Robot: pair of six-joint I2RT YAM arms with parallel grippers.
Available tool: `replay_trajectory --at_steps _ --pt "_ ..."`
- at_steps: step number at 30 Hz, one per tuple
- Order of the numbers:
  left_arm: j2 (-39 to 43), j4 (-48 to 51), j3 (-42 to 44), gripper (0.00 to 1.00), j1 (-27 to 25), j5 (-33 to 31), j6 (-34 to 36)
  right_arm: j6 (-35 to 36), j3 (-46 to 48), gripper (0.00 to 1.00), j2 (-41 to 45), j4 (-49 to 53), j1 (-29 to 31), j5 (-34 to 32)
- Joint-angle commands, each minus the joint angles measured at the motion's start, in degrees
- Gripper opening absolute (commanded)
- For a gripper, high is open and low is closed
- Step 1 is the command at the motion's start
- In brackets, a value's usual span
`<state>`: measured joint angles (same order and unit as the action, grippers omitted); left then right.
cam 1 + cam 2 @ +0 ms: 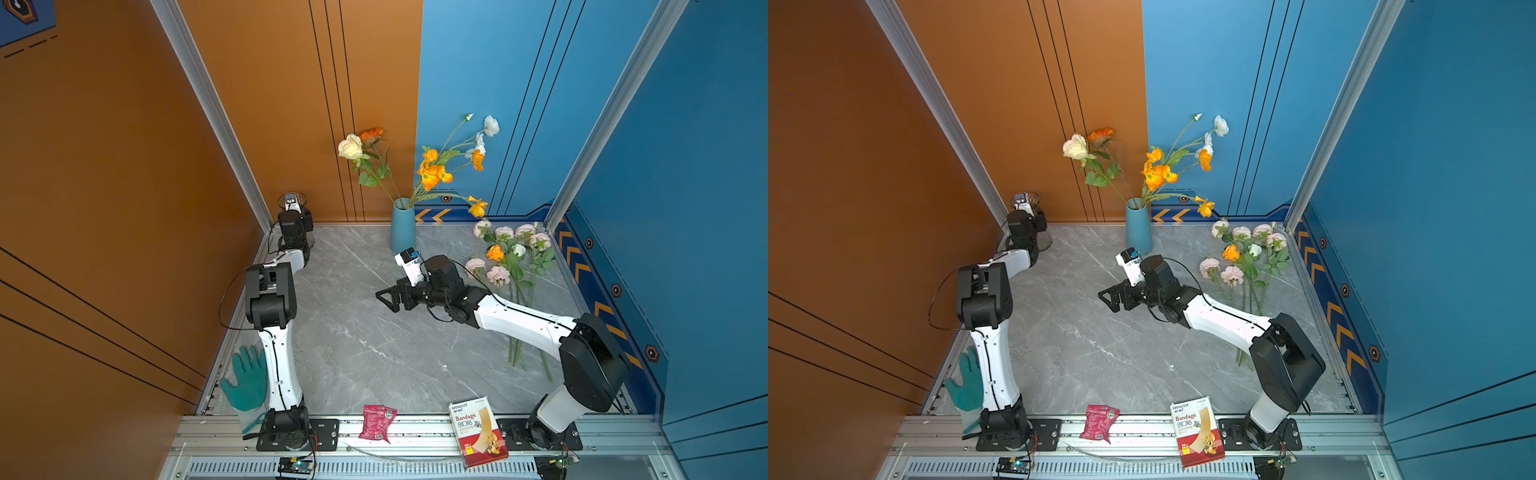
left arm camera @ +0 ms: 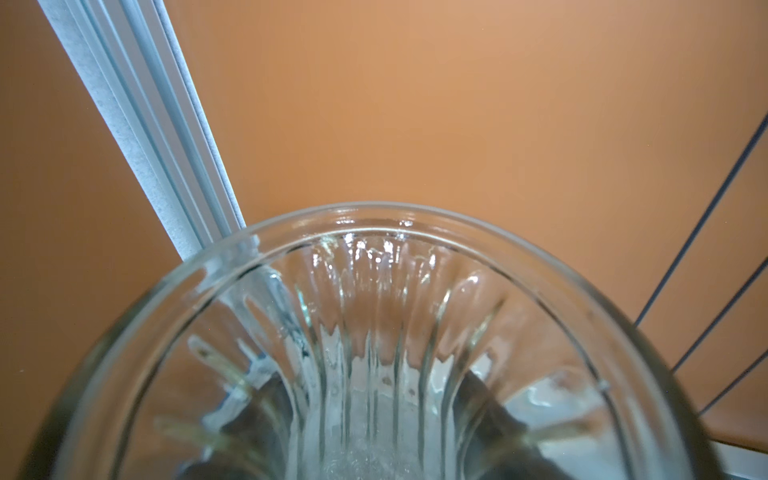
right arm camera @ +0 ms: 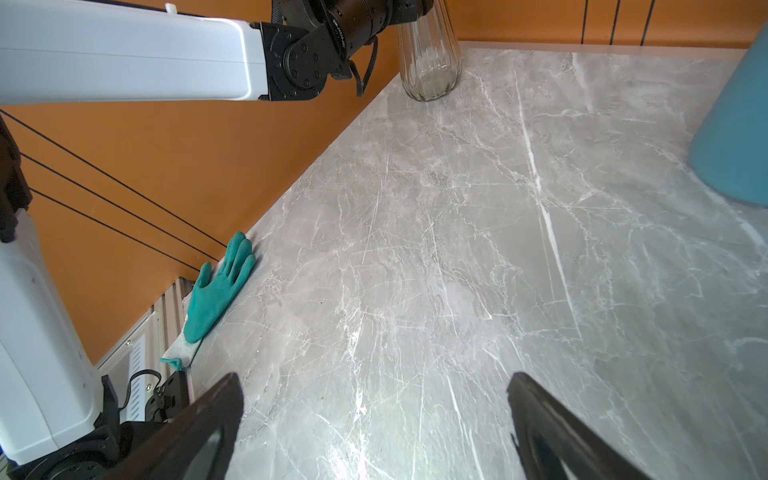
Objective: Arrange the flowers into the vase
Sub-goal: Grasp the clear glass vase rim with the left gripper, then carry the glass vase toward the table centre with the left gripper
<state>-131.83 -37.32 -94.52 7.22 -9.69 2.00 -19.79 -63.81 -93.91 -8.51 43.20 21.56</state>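
Standing upright at the back edge of the table [image 1: 353, 353], the blue vase [image 1: 402, 228] holds some of the flowers [image 1: 432, 174]: a cream rose, orange poppies and white heads on long stems that fan outward.

The loose flowers [image 1: 505, 253] lie flat at the back right of the table. Their pink, orange and white heads point toward the back wall. Their stems run forward and pass partly under the right arm.

The right gripper [image 1: 388, 298] hovers over mid-table, just in front of the blue vase. Its jaws are spread wide with nothing between them, and the right wrist view shows the same.

The left arm reaches into the back-left corner, where a ribbed glass vase [image 1: 293, 198] stands. The left gripper [image 1: 296, 216] sits at that vase's neck, and its wrist camera looks down into the mouth. The jaws are hidden in both top views, so clenched, released or touching cannot be told.

A green glove [image 1: 245, 382] lies at the front left beside the left arm. A pink packet [image 1: 377, 422] and a bandage box [image 1: 478, 432] rest on the front rail.
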Motion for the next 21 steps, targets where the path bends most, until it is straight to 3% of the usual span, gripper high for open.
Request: replay_trajectory --at_steps 1,11,17,21 --pt "4.3 -3.63 3.07 0.4 0.31 4.06 0.75 -0.67 -0.07 1.0 -0.49 -0.8 0.47 1.38" --pt "19.61 -6.98 15.02 0.26 -3.32 15.81 -3.77 0.1 3.62 1.0 3.24 -2.27 -1.01 0.59" --pt "33.61 -9.58 27.96 0.23 -12.57 15.77 -5.06 -0.34 9.45 1.0 10.07 -2.2 -5.22 -0.16" --pt "41.19 -12.35 37.39 0.22 -21.84 13.59 -5.75 0.79 13.66 1.0 15.85 1.53 -7.19 -2.23"
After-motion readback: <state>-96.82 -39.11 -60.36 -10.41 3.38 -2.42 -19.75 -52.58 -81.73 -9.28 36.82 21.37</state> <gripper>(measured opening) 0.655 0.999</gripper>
